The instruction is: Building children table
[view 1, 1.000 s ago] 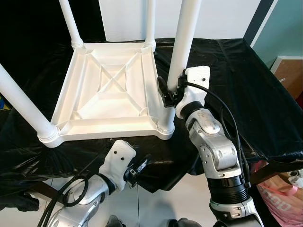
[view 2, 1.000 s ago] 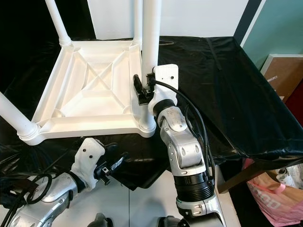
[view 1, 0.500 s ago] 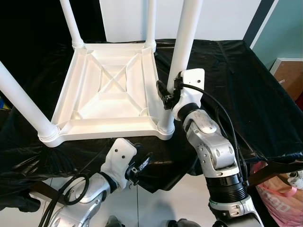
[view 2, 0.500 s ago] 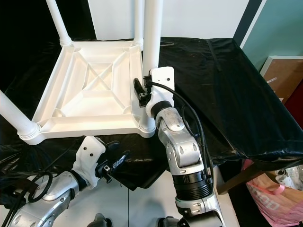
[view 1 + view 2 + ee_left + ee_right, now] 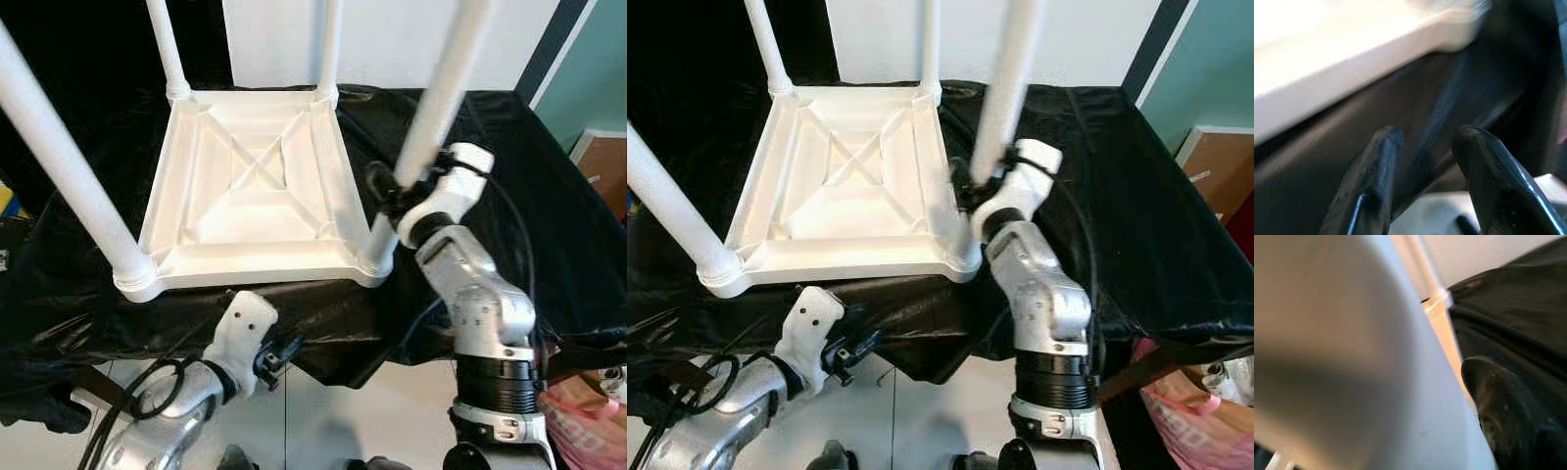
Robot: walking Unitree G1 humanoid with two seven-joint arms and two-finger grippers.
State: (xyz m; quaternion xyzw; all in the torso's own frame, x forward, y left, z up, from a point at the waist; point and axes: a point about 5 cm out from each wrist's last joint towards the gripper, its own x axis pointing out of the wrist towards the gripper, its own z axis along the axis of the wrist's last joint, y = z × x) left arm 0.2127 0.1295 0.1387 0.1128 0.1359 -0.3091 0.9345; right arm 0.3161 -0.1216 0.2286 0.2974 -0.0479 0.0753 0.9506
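A worktop [image 5: 549, 186] draped in black sheeting spanned the scene, and on it a white plastic children's table [image 5: 257, 186] lay upside down, its ribbed underside facing up with an X-shaped brace across the middle. Its four round legs stood upward from the corners, their long axes roughly vertical, and every one was cut off by the edge of the frame. The near-left leg [image 5: 69, 162] rose from its corner socket and slanted toward the upper left. The near-right leg [image 5: 436, 108] leaned to the right as it rose and looked blurred. The two far legs stood at the far corners.

The right claw [image 5: 387, 191] was at the lower part of the near-right leg, just above its corner socket; in the right wrist view one dark finger [image 5: 1503, 406] lay against the white tube, but whether the claw actually gripped it could not be told.

The left claw [image 5: 277, 351] was by the worktop's near edge, in front of the draped sheet, its fingers [image 5: 1371, 181] parted and holding nothing.
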